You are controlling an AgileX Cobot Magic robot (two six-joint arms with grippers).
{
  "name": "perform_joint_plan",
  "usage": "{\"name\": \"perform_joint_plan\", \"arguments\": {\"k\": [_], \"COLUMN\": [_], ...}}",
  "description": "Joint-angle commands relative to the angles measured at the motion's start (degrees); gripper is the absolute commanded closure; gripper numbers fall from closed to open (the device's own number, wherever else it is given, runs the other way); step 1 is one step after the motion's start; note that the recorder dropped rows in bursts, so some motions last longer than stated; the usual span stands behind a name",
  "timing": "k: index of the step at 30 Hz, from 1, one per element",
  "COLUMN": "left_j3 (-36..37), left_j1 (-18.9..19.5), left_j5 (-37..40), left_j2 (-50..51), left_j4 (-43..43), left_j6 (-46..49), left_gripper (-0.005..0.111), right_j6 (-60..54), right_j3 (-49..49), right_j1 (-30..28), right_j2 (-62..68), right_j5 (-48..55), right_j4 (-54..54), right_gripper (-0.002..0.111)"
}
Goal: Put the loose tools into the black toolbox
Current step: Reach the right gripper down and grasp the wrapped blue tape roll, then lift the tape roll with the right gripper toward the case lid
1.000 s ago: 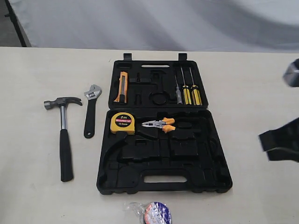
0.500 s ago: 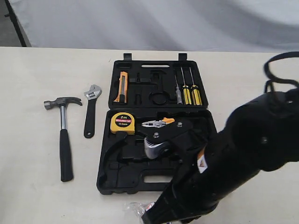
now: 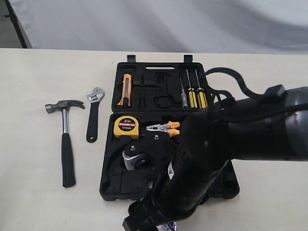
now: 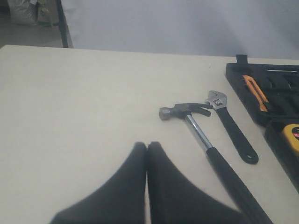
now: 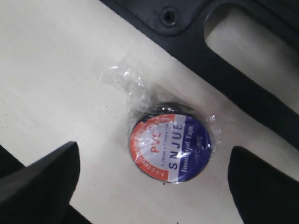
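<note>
The tape roll (image 5: 169,149), in its clear wrap, was seen lying flat on the table (image 5: 56,70) just beside the handle edge of the black toolbox (image 3: 109,188), at 6 o'clock of the case in the exterior view, where it was almost wholly hidden under the right arm. Within the last second that arm had been swung in from the 3 o'clock edge of the view and across the near half of the case. The right gripper (image 5: 153,154) had thereby been brought over the roll with its jaws spread wide, one finger on either side and neither touching it. Nothing had been gripped, and the roll appeared not to have been shifted. The hammer (image 3: 65,139) and the wrench (image 3: 92,118) were left as before at 9 o'clock of the case, outside it. The left gripper (image 4: 147,154) was held closed on nothing, apart from the hammer. The roll was judged to have been chosen first, with descent and closure still needed and all three loose tools yet to be stowed
</note>
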Motion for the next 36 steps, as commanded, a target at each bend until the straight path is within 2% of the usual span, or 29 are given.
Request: {"name": "perform_joint_plan", "arguments": {"k": [1,8,10,11,12,18,21,24,26,29,30,32,33,36], "left_j3": [0.5,0.5,0.5,0.5,0.5,0.5,0.5,0.5,0.5,0.5,0.5,0.5,0.5,0.5], "left_j1": [0.2,0.2,0.2,0.2,0.2,0.2,0.2,0.2,0.2,0.2,0.2,0.2,0.2,0.2], "left_j5": [-1.0,-1.0,-1.0,-1.0,-1.0,-1.0,-1.0,-1.0,-1.0,-1.0,-1.0,-1.0,-1.0,-1.0], "left_j2": [-0.5,-0.5,-0.5,-0.5,-0.5,-0.5,-0.5,-0.5,-0.5,-0.5,-0.5,-0.5,-0.5,-0.5], "left_j4": [-0.8,-0.8,-0.8,-0.8,-0.8,-0.8,-0.8,-0.8,-0.8,-0.8,-0.8,-0.8,-0.8,-0.8], "left_j6": [-0.6,-0.6,-0.6,-0.6,-0.6,-0.6,-0.6,-0.6,-0.6,-0.6,-0.6,-0.6,-0.6,-0.6], "left_gripper": [0.105,0.105,0.105,0.105,0.105,0.105,0.105,0.105,0.105,0.105,0.105,0.105,0.105,0.105], "right_j6": [0.2,0.2,0.2,0.2,0.2,0.2,0.2,-0.3,-0.8,-2.2,-3.5,-6.0,-6.1,-3.5], "right_j3": [-0.2,-0.2,-0.2,-0.2,-0.2,-1.0,-6.4,-10.1,-10.0,-9.8,-9.8,-9.8,-9.8,-9.8], "right_j1": [0.0,0.0,0.0,0.0,0.0,0.0,0.0,0.0,0.0,0.0,0.0,0.5,0.9,3.2], "right_j2": [1.4,4.5,4.8,4.8,4.8,4.6,2.3,0.4,0.2,1.6,2.4,2.9,3.1,4.1], "right_j5": [-1.4,-2.6,-2.6,-2.6,-2.6,0.2,7.3,10.0,10.1,11.5,12.2,11.9,11.8,10.8], "right_j4": [-0.8,-1.1,-1.1,-1.1,-1.1,-1.1,-1.6,-2.7,-3.1,-3.3,-2.9,-2.2,-2.2,-3.3], "right_gripper": [0.027,0.027,0.030,0.035,0.050,0.108,0.108,0.108,0.102,0.081,0.064,0.040,0.036,0.034]}}
